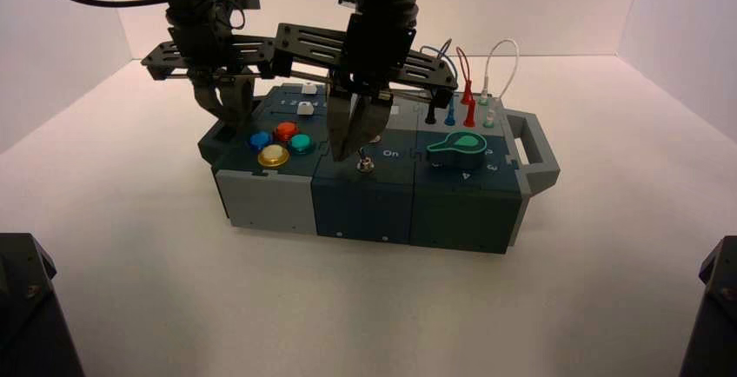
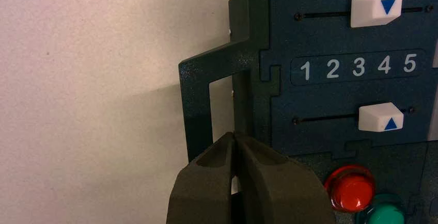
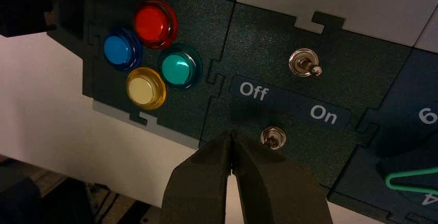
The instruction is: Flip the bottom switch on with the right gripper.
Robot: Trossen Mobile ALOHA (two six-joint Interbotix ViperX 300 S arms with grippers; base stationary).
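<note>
While the right tool [image 3: 232, 134], tips together, hovers beside the bottom switch [image 3: 272, 138] near the box's front edge [image 1: 364, 236], misaligned tips could miss the lever.

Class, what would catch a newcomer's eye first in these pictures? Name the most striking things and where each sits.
Probably the cluster of four bright buttons, red, blue, teal and yellow, on the box's left part. Next, the right gripper, looming over the box's middle near the bottom switch. The left gripper hangs over the box's left end.
</note>
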